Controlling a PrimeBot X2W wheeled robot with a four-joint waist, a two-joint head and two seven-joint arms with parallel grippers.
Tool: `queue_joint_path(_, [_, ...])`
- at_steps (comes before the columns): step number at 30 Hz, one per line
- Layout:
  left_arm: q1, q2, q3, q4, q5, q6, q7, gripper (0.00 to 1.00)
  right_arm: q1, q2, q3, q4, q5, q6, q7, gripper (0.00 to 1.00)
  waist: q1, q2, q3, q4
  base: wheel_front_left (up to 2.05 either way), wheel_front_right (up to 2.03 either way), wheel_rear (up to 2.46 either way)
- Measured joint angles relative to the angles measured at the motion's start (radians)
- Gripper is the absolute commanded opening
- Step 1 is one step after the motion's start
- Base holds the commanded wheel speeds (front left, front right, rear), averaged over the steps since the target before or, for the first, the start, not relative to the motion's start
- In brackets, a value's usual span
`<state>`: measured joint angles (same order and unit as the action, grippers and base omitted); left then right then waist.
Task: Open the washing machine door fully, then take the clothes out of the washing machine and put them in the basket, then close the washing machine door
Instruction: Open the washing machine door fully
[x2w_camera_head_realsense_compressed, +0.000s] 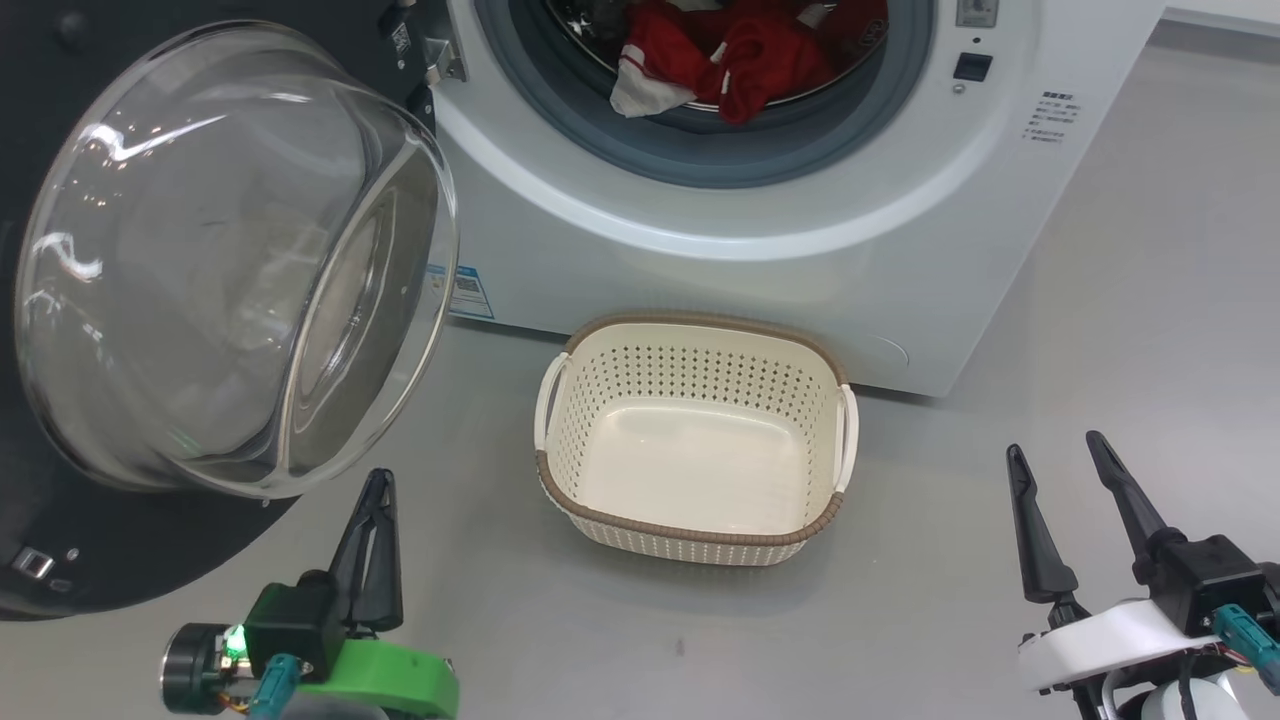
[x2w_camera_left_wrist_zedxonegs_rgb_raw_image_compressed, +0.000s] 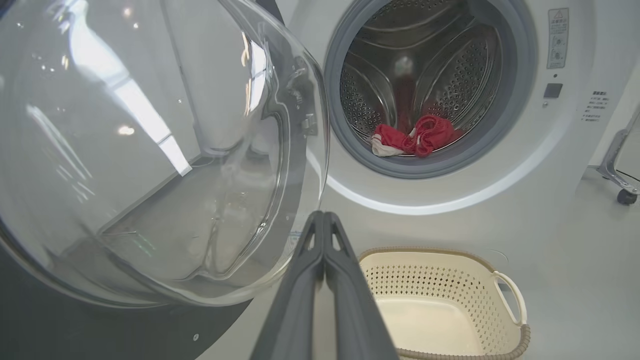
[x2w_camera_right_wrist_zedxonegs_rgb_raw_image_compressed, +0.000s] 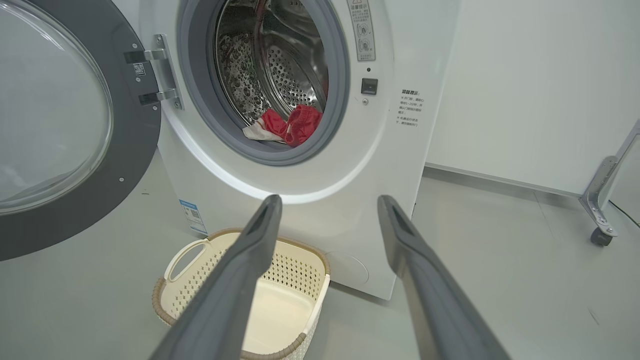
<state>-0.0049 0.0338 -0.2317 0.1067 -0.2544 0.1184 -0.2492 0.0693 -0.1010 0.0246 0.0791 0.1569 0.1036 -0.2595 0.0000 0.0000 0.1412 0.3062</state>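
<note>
Head view: washing machine door (x2w_camera_head_realsense_compressed: 230, 260) open, clothes (x2w_camera_head_realsense_compressed: 750, 55) in the drum (x2w_camera_left_wrist_zedxonegs_rgb_raw_image_compressed: 450, 65); left pincer (x2w_camera_head_realsense_compressed: 378, 476) closed, right pincer (x2w_camera_head_realsense_compressed: 1055, 445) spread wide, both empty.

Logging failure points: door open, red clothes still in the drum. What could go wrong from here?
The clothes lie bunched at the gasket; the open right gripper may pull out only part.
The shut left gripper sits close to the washing machine door; rising could bump its glass.
A garment might miss the small basket.
</note>
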Motion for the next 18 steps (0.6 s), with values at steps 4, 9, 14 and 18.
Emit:
queue_joint_path(4, [0.001,0.003,-0.03,-0.002,0.002,0.0,0.0,0.85,0.0,0.007,0.007,0.003,0.0,0.001,0.0,1.0,0.0,0.0,-0.006,-0.029,0.0,0.0,0.0])
queue_joint_path(9, [0.008,0.005,-0.04,-0.001,0.003,0.0,0.0,1.0,-0.002,0.012,0.015,0.004,0.0,0.001,0.0,1.0,0.0,0.0,-0.015,-0.07,0.0,0.0,0.0])
queue_joint_path(14, [0.009,0.006,-0.033,0.005,0.003,0.0,0.001,1.0,-0.005,0.021,0.023,0.003,0.0,0.001,0.0,1.0,0.0,0.0,-0.021,-0.116,0.0,0.0,0.0])
queue_joint_path(18, [0.009,0.007,-0.029,0.009,0.001,0.0,0.002,1.0,-0.006,0.029,0.023,0.002,0.007,0.001,0.0,1.0,0.0,0.0,-0.024,-0.156,0.0,0.0,0.0])
